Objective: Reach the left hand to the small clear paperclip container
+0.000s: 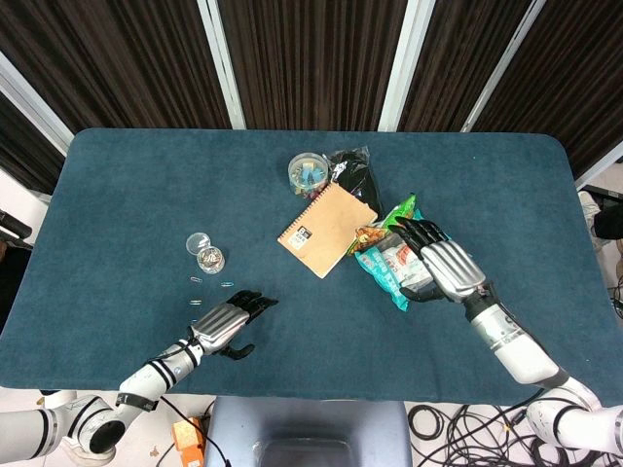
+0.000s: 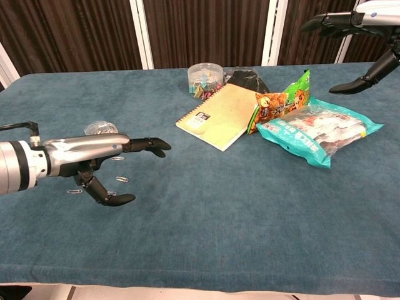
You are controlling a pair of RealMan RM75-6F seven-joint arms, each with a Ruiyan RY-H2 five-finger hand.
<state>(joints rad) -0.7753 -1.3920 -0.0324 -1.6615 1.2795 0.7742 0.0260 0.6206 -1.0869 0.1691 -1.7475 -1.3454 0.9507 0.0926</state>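
The small clear paperclip container stands on the blue table with its round lid lying just behind it; in the chest view the container peeks out behind my left hand. My left hand hovers open near the front edge, fingers stretched toward the right, a short way in front of the container and apart from it. In the chest view the left hand has its thumb hanging below. My right hand hovers open above the snack bags, and the chest view shows the right hand raised high.
Loose paperclips lie between the container and my left hand. A brown notebook, a teal snack bag, a green snack bag, a black pouch and a clear tub of clips occupy the table's middle.
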